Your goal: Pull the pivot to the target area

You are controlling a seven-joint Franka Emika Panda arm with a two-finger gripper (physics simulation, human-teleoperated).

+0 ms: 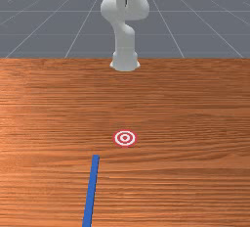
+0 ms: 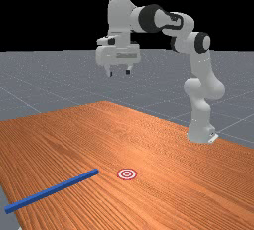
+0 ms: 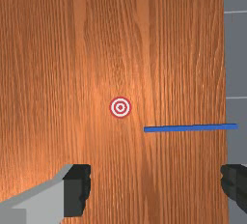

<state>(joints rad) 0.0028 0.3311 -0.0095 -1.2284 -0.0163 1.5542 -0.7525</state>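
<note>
The hand (image 2: pixel 119 74) is set wide, high above the tabletop (image 2: pixel 144 140). By an off-centre pull, the blue bar (image 1: pixel 91 189), at the front view's lower left, could be swung past the target (image 1: pixel 125 138); if pressed on its overhanging end, it might be tipped.

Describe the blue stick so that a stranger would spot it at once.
On the orange-brown table, find the edge farthest from the arm's base. A straight, thin stick juts past it. It is long and blue, unlike the flat, round, red-and-white target nearby.
</note>
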